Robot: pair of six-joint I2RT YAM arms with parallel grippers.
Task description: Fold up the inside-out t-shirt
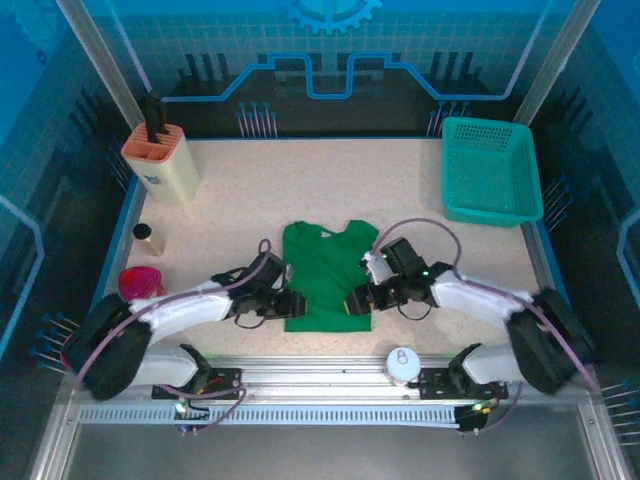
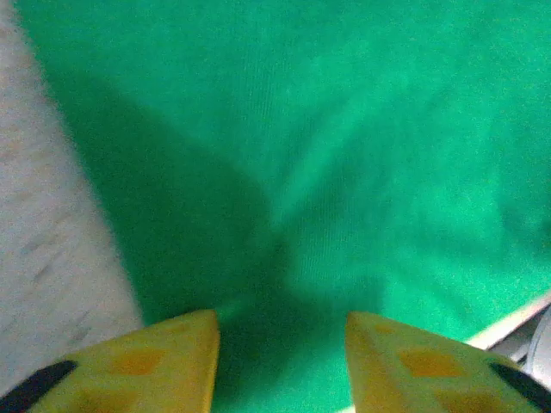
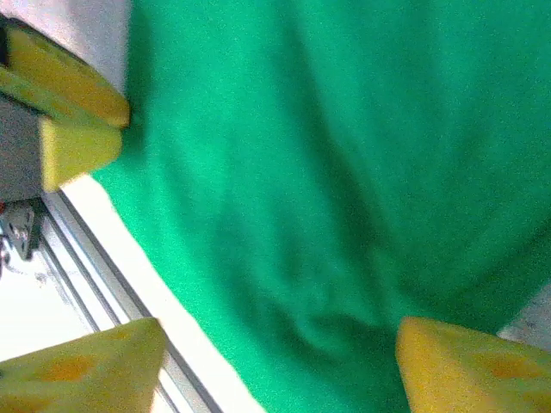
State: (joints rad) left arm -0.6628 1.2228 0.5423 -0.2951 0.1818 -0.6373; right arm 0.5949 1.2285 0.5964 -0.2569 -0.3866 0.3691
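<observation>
L gripper (image 2: 280, 344) low over shirt (image 2: 344, 155) at hem's left end, jaws part open, nothing pinched afaict (blurry). R gripper (image 3: 280, 335) at hem's right end, jaws wide, cloth under, not gripped. Flat shirt, collar far, hem by table (image 1: 250, 190) near edge, mid. Basket (image 1: 488, 170) far-right corner.

Left gripper (image 2: 280, 335) parted above green t-shirt (image 2: 344, 155) (tabletop (image 2: 52, 258) at left).

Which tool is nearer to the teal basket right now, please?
Right. The right tool sits at the green t-shirt's near right corner, on the same side as the basket; the left tool is at the shirt's near left corner, farther from it.
</observation>
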